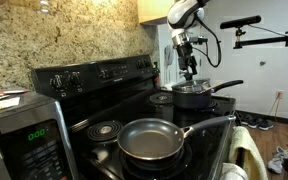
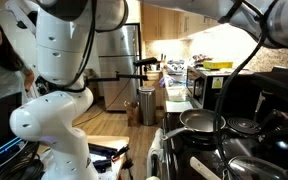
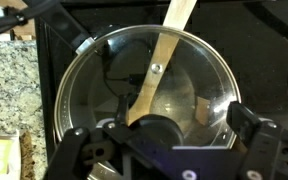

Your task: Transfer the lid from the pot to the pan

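The glass lid (image 1: 192, 87) with its metal rim sits on the dark pot (image 1: 194, 98) at the back of the stove. In the wrist view the lid (image 3: 184, 70) fills the frame, and its dark knob (image 3: 156, 130) is at the bottom middle. My gripper (image 1: 190, 70) hangs just above the lid. It is open, with its fingers (image 3: 159, 138) well apart on either side of the knob and not touching it. The shallow pan (image 1: 151, 140) stands empty on a front burner, handle pointing out over the front edge of the stove. It also shows in an exterior view (image 2: 198, 121).
A black stove (image 1: 104, 105) with a raised back panel carries both vessels. A microwave (image 1: 24, 135) stands at the front beside it. The pot's long handle (image 1: 226, 86) points away from the stove. A granite wall (image 1: 64, 35) is behind. The white robot base (image 2: 54, 110) stands raised off the floor.
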